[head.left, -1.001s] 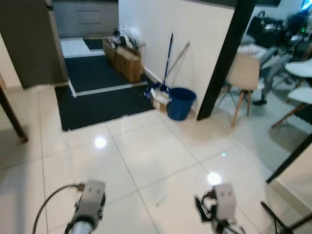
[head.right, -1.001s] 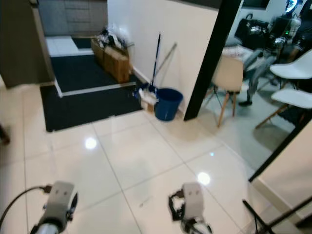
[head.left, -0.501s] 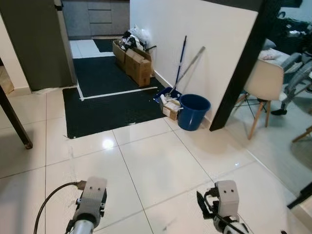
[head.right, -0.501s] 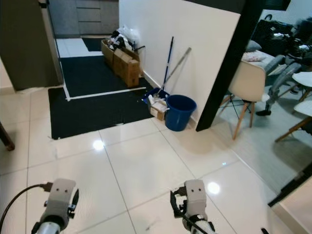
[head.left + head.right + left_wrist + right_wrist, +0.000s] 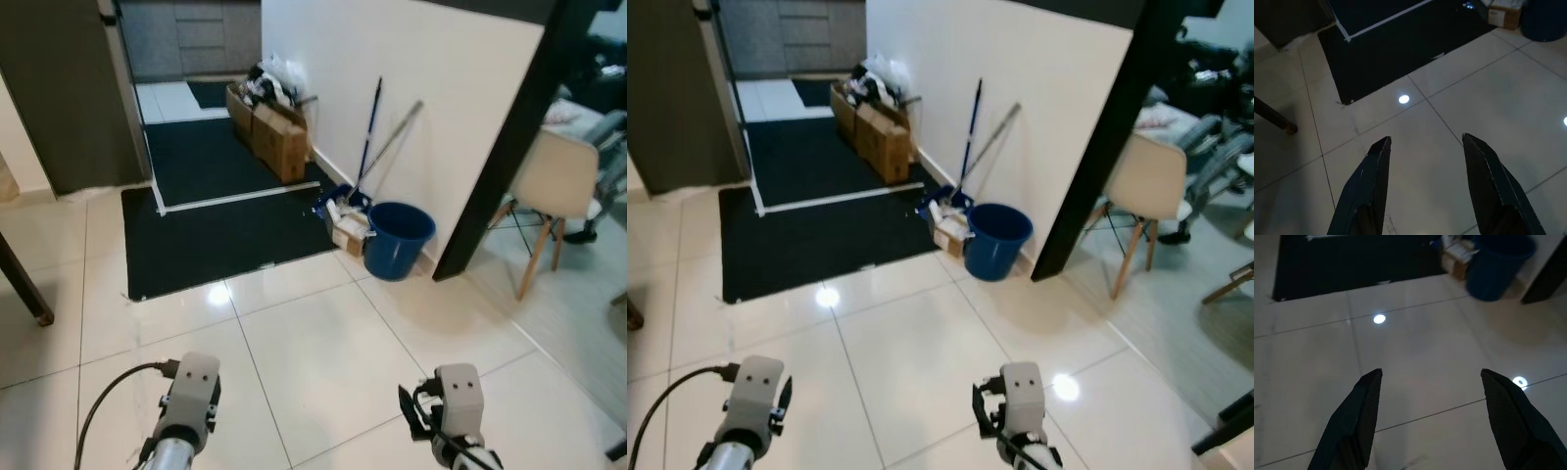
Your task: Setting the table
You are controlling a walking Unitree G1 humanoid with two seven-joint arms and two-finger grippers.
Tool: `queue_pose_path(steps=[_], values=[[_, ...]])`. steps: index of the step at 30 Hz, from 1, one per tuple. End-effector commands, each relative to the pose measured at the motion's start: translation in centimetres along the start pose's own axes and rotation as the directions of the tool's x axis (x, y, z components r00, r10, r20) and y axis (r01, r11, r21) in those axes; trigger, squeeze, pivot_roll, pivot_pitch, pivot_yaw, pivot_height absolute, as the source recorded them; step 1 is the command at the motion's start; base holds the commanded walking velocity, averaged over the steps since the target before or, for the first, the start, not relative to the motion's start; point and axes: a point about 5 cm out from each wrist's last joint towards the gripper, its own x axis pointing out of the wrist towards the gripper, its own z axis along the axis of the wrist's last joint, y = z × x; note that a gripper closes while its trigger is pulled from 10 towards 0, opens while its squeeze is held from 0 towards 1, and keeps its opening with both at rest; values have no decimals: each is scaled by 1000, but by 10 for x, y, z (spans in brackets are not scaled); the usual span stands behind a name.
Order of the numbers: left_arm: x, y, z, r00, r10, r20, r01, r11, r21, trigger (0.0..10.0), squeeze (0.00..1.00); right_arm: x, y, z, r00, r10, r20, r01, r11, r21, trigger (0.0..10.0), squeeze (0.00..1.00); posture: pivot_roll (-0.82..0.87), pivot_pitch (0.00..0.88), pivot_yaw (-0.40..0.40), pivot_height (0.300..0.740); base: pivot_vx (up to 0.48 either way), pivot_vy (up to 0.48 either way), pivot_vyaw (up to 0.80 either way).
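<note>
Both arms are held low over a glossy cream tiled floor, the left hand and right hand each spread wide and holding nothing. Ahead, a blue bucket stands against a white wall, a mop leaning beside it, with cardboard boxes along a dark mat. A beige chair stands to the right. No tableware can be made out.
</note>
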Motion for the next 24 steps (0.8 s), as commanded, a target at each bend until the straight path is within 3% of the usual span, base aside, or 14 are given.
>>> queue_pose_path(steps=[1, 24], values=[[-2, -3, -4, 1000, -8, -15, 8, 1000, 6, 10000, 0, -4, -2, -7, 1000, -10, -24, 10, 1000, 11, 10000, 0, 62, 68, 18, 740, 480, 0, 0], [-1, -3, -3, 1000, -13, -11, 13, 1000, 8, 10000, 0, -4, -1, -8, 1000, -7, -26, 7, 1000, 13, 10000, 0, 60, 73, 20, 740, 480, 0, 0]])
